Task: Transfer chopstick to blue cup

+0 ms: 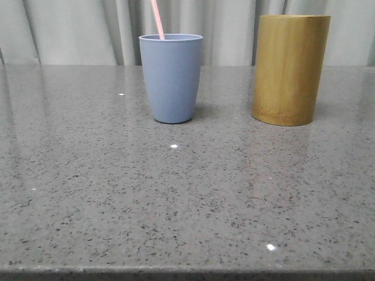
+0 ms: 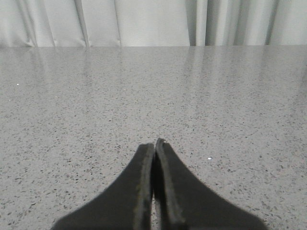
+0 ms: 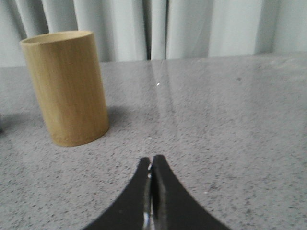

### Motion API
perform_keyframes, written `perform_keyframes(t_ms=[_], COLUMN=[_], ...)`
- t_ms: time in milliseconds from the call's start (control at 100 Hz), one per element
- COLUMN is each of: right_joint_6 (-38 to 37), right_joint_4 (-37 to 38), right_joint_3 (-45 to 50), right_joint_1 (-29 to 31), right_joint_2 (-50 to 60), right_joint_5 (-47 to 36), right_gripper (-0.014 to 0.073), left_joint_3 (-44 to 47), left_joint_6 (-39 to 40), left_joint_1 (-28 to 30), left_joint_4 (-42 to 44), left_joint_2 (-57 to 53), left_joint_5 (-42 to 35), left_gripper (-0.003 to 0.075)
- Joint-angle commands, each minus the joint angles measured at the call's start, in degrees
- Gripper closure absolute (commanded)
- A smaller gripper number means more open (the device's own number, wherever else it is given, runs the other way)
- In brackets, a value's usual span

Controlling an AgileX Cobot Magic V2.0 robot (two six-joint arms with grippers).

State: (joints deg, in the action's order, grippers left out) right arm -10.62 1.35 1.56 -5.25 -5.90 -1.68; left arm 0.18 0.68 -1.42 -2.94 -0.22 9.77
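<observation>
A pale pink chopstick (image 1: 157, 19) stands in the blue cup (image 1: 171, 77) and leans left, its top cut off by the front view's edge. The cup stands on the grey speckled table at centre left. Neither gripper shows in the front view. My left gripper (image 2: 154, 144) is shut and empty over bare table. My right gripper (image 3: 151, 162) is shut and empty, low over the table, with the bamboo holder ahead of it and to one side.
The tall tan bamboo holder (image 1: 290, 69) stands right of the cup; it also shows in the right wrist view (image 3: 66, 87). A pale curtain (image 1: 70, 29) hangs behind the table. The table's front edge (image 1: 187, 272) runs along the bottom.
</observation>
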Motion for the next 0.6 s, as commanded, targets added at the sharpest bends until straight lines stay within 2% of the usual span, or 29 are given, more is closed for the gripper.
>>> perform_keyframes(t_ms=[0,270,590], right_joint_6=[0.1,0.1,0.1], right_joint_4=[1.1,1.1,1.1], right_joint_3=[0.1,0.1,0.1], right_joint_1=[1.6,2.5,2.5], right_joint_2=[1.6,7.7,7.7], right_joint_5=[-3.1,5.1,5.3], right_gripper=[0.0653,0.0653,0.0653], left_joint_3=[0.5,0.5,0.5], left_joint_6=[0.2,0.2,0.2], left_joint_1=[0.1,0.1,0.1], left_joint_4=[-0.6,-0.6,-0.6], left_joint_2=[-2.0,-2.0,-2.0], left_joint_5=[-4.4,-4.4,-4.4], left_gripper=[0.0739,0.0739,0.0739])
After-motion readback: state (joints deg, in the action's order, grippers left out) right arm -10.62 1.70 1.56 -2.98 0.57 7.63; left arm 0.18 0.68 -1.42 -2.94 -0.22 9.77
